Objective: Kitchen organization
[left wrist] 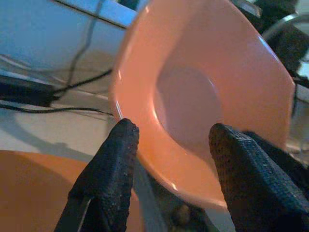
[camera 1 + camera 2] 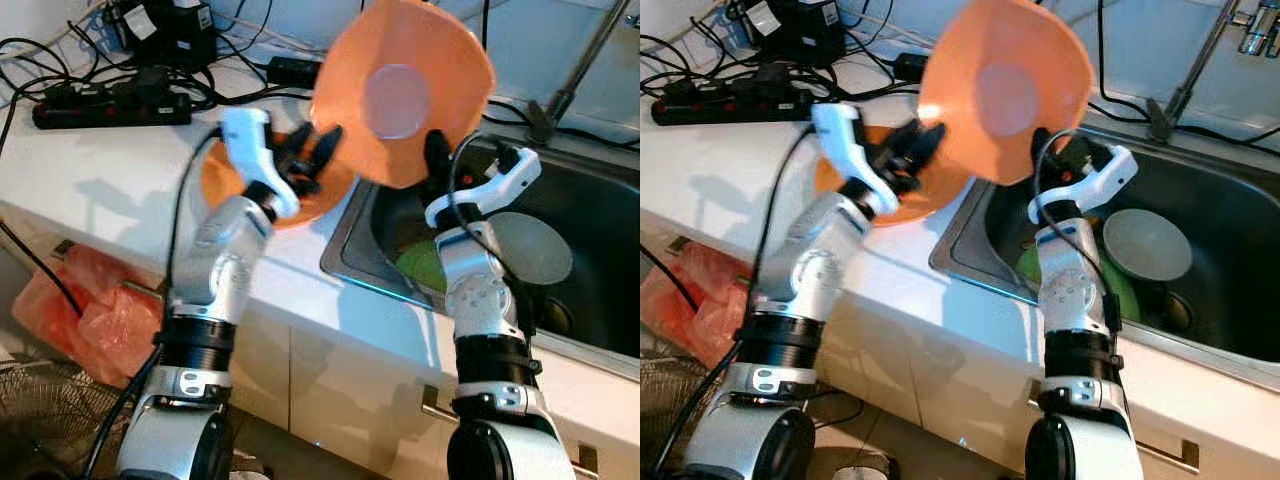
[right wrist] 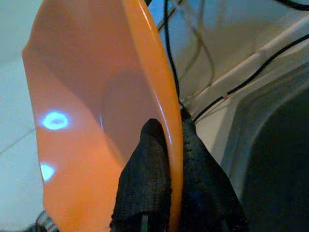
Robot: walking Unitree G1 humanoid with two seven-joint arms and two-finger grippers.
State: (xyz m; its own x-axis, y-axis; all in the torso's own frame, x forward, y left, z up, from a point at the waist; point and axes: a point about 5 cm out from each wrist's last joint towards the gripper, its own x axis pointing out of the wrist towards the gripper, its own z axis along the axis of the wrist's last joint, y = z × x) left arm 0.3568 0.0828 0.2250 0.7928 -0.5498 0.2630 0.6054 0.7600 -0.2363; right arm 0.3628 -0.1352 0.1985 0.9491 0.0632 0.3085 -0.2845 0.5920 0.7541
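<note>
My right gripper (image 3: 166, 145) pinches the rim of an orange bowl (image 2: 400, 95), holding it tilted up over the sink's (image 2: 590, 290) ten-o'clock corner; my left gripper (image 1: 169, 159), fingers spread, hovers at the bowl's eight o'clock above a second orange bowl (image 2: 905, 205) on the white counter (image 2: 100, 170); a grey bowl (image 2: 1147, 243) lies in the basin.

Head pair high, angled down over counter (image 2: 100, 170) and sink (image 2: 590, 250); wrist cameras close behind jaws, sharing orange bowl (image 2: 405, 90).

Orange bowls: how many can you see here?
2. One orange bowl is held up, tilted, above the sink's edge, its rim pinched by the right gripper. A second orange dish lies on the counter beneath the open left gripper. The sink may hide more.
</note>
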